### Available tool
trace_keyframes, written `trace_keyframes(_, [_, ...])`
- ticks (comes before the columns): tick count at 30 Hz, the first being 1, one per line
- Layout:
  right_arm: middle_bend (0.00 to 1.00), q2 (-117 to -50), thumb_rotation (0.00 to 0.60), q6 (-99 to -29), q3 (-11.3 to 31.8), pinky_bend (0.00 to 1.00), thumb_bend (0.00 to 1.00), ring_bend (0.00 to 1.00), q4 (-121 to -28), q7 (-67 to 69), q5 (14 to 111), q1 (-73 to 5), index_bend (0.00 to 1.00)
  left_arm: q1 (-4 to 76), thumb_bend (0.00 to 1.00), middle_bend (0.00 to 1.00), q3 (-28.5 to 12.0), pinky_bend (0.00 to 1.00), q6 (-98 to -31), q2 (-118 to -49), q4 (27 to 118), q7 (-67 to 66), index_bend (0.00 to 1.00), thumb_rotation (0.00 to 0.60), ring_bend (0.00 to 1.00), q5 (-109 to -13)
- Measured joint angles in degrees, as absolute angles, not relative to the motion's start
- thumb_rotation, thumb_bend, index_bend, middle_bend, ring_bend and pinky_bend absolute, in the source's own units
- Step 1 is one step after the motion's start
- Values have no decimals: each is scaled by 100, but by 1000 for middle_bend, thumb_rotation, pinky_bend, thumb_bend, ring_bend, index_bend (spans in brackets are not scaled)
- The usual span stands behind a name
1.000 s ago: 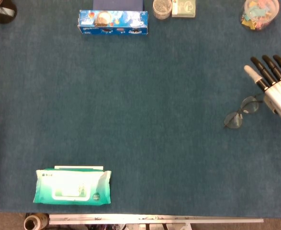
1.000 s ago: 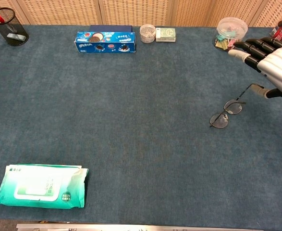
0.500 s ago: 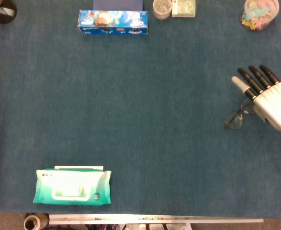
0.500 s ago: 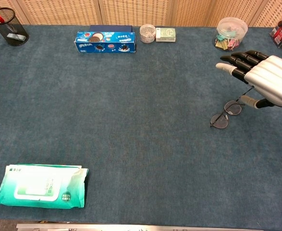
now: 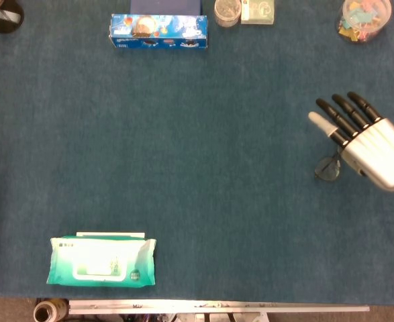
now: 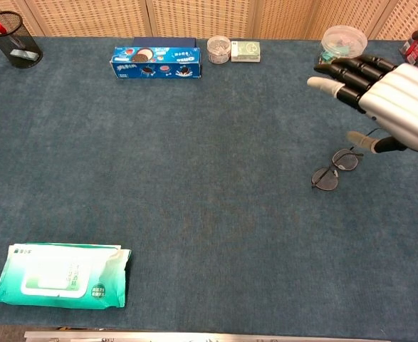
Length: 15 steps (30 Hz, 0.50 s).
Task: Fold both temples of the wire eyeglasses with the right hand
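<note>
Eyeglasses [image 6: 335, 169] partly hidden under right hand [image 6: 394, 100].

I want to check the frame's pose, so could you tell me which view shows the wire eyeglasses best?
The chest view: both lenses of the wire eyeglasses show below the right hand. In the head view the hand covers all but one lens.

Wet wipes pack [image 5: 101, 261] sits near the front-left, cookie box [image 5: 159, 31] at the back of the blue surface [image 5: 197, 168].
</note>
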<state>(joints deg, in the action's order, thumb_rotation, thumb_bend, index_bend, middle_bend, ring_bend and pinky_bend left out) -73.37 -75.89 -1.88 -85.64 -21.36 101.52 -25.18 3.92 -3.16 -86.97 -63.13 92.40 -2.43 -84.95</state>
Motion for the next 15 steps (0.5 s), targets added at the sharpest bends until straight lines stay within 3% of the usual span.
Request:
trace_keyframes(6, [46, -6998, 600, -7895, 52, 119, 297, 0, -8788, -2290, 10082, -2406, 0, 397, 674, 503, -316, 708, -8681, -6326, 9243, -290, 493, 600, 539, -8482])
trace_keyframes(15, [46, -7046, 600, -7835, 206, 119, 297, 0, -8378, -2256, 9691, -2315, 0, 409, 675, 503, -321, 708, -8661, -6349, 9237, -334, 493, 600, 539, -8463])
